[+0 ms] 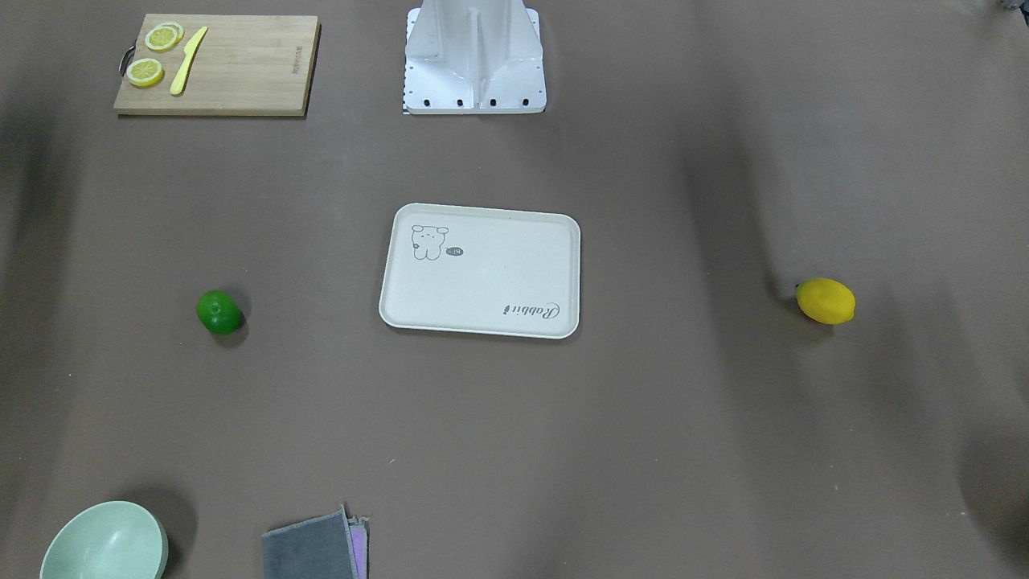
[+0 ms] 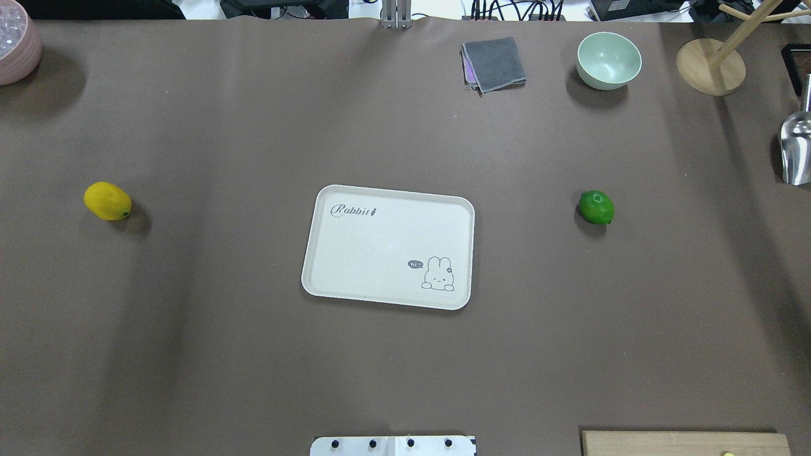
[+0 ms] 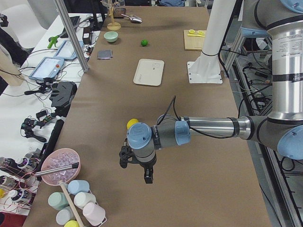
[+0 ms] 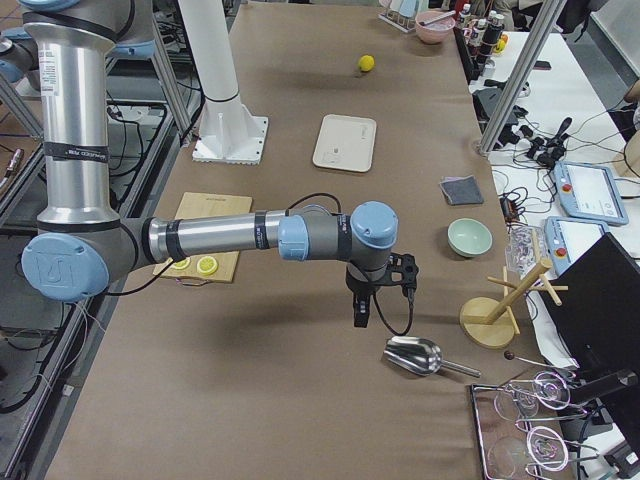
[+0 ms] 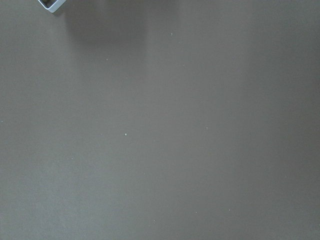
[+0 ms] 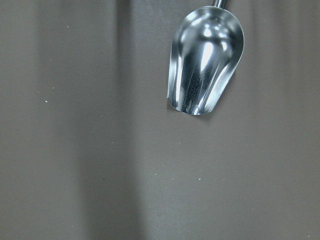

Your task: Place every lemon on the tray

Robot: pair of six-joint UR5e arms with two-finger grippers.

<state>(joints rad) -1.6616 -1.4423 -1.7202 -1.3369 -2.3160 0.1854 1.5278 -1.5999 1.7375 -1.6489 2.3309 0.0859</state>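
Observation:
The yellow lemon (image 1: pixel 826 301) lies on the brown table, far out on the robot's left side (image 2: pixel 108 201). The green lemon (image 1: pixel 219 312) lies on the robot's right side (image 2: pixel 596 207). The cream tray (image 1: pixel 482 281) with the rabbit drawing sits between them at the table's middle (image 2: pixel 380 253), with nothing on it. My left gripper (image 3: pixel 135 166) hangs above the table just beyond the yellow lemon (image 3: pixel 132 123). My right gripper (image 4: pixel 383 300) hangs near a metal scoop. Both show only in the side views, so I cannot tell whether they are open or shut.
A wooden cutting board (image 1: pixel 241 72) with citrus slices and a yellow knife lies by the robot base (image 1: pixel 474 72). A green bowl (image 2: pixel 609 60), grey cloth (image 2: pixel 494 63), wooden stand (image 2: pixel 709 66), metal scoop (image 6: pixel 205 60) and pink bowl (image 2: pixel 16 44) line the far side.

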